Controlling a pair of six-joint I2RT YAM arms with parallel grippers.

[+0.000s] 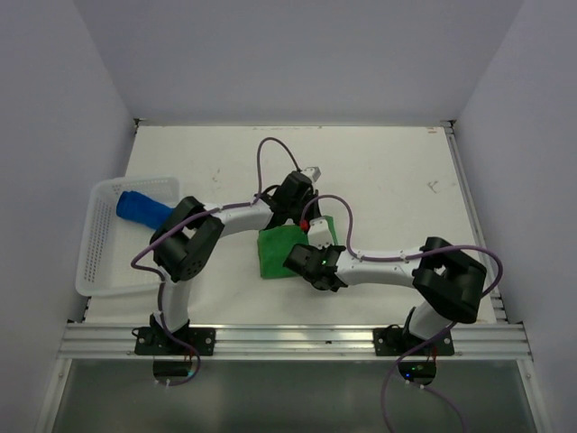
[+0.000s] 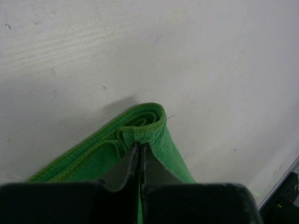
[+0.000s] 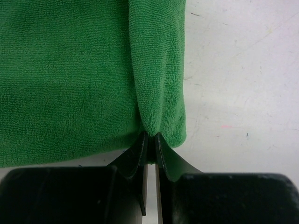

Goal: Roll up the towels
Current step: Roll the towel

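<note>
robot lab, white booth walls (image 1: 297, 54), aluminium rail (image 1: 297, 341)

The white table (image 1: 388, 180) carries a green towel (image 1: 275, 254) and a white mesh basket (image 1: 97, 263).

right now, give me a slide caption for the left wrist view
Left gripper pinches the curled-over end of the green towel above the white table.

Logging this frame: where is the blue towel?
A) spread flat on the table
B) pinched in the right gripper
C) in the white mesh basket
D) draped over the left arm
C: the blue towel sits inside the white basket at the table's left, while the left gripper and right gripper pinch the green towel.
</note>
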